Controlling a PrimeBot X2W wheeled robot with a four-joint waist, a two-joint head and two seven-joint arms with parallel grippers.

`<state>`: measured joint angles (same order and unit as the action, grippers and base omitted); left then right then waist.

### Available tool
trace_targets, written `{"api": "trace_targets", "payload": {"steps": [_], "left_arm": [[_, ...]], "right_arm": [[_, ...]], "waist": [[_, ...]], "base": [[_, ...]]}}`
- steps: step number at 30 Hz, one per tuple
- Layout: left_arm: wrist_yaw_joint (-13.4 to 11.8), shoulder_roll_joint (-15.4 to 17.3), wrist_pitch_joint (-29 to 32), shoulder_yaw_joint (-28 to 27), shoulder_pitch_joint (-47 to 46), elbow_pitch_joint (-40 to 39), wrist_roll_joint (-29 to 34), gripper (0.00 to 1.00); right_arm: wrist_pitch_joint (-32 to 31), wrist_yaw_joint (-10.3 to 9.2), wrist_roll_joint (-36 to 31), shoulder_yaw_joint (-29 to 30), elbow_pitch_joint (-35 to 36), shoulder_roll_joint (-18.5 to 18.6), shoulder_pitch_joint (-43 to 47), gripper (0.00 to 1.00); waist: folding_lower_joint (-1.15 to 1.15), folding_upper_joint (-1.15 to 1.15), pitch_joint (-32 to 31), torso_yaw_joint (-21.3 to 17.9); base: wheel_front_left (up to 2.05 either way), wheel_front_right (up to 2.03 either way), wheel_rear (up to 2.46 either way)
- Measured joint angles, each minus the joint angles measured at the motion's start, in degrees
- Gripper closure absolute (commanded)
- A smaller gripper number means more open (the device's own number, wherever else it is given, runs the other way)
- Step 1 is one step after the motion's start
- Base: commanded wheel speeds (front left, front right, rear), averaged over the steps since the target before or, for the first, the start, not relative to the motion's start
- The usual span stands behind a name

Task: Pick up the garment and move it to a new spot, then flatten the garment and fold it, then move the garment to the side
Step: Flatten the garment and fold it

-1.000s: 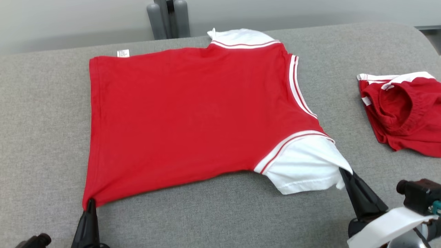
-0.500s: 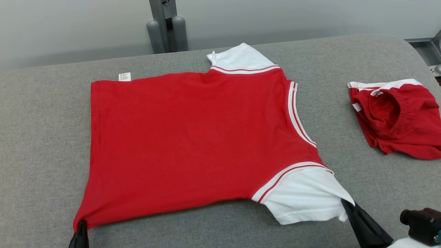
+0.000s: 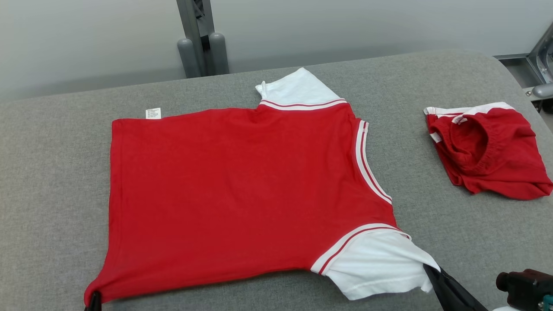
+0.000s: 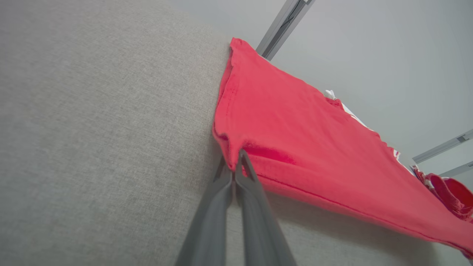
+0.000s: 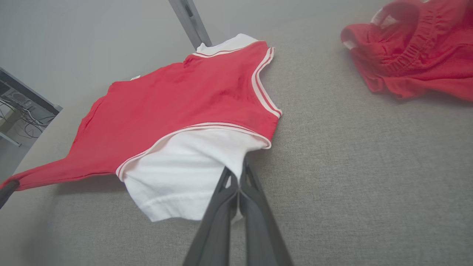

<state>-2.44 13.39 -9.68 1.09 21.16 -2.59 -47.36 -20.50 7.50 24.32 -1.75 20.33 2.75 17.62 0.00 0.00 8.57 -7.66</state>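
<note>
**A:** Where is the garment right now?

**B:** The garment, a red shirt with white sleeves and striped trim, lies spread nearly flat across the middle of the grey counter. Its neckline faces right and its hem faces left.

**A:** And the arms?

**B:** Both have hold of its near edge. The left gripper has its fingers pressed together on the near hem corner, and the cloth there is drawn out to a point. The right gripper is pinched tight on the edge of the near sleeve, where the white fabric bunches over its tips.

**A:** Is the rest of the shirt smooth?

**B:** Mostly, with a few shallow ripples along the hem. The far sleeve lies flat toward the back edge, and a small white label pokes out at the far hem corner.

**A:** What else is around it?

**B:** Off to the right, well apart from the shirt, red shorts with an elastic waistband lie crumpled on the same surface. Behind the far edge, a grey post rises against the pale wall.
</note>
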Motion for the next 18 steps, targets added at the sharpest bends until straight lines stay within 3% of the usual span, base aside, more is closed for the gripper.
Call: {"api": "trace_targets", "payload": {"steps": [7, 18], "left_arm": [[2.19, -0.57, -0.47, 1.04, -3.2, 4.25, -1.0, 1.0], [1.75, -1.86, 2.99, 2.92, -7.64, 6.46, -2.74, 1.0]], "right_arm": [[-0.01, -0.01, 0.85, -1.49, -4.2, 0.01, -3.01, 1.0], [0.53, -0.01, 1.26, -2.43, -8.91, 0.0, -8.24, 1.0]], "waist": [[0.0, 0.0, -1.97, 0.2], [0.0, 0.0, -4.15, 1.12]], "base": [[0.0, 0.0, 0.0], [0.0, 0.0, 0.0]]}}
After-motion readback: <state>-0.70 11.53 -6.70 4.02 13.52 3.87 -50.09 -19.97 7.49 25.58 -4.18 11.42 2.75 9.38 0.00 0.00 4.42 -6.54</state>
